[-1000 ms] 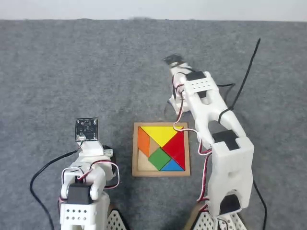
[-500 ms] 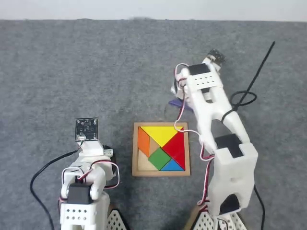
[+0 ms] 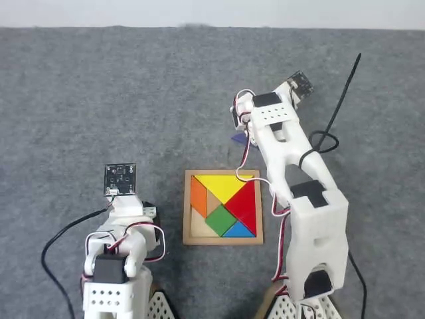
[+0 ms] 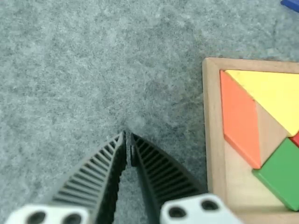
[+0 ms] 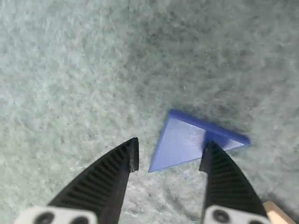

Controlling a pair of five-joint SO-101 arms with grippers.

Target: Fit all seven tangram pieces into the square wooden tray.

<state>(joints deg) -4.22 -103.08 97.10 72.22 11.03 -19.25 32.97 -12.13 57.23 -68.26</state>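
The square wooden tray (image 3: 186,207) lies between the arms, holding yellow (image 3: 223,184), orange (image 3: 198,195), red (image 3: 246,203), green (image 3: 220,218) and blue (image 3: 239,230) pieces, with bare wood at its middle and near left corner. A blue-violet triangle (image 5: 183,141) lies flat on the grey mat just beyond the tray, also visible as the triangle (image 3: 237,138) beside the right arm. My right gripper (image 5: 170,156) stands open low over it, one finger at its edge, the other on bare mat. My left gripper (image 4: 127,138) is shut and empty, on the mat left of the tray (image 4: 211,121).
Grey felt mat (image 3: 99,100) covers the whole table with wide free room at the left and far side. A black cable (image 3: 342,100) runs off the right arm to the right.
The right arm's wrist has rolled and swung from side to side above the triangle, ending slightly left of half a second ago. The left arm and the tray have not moved.
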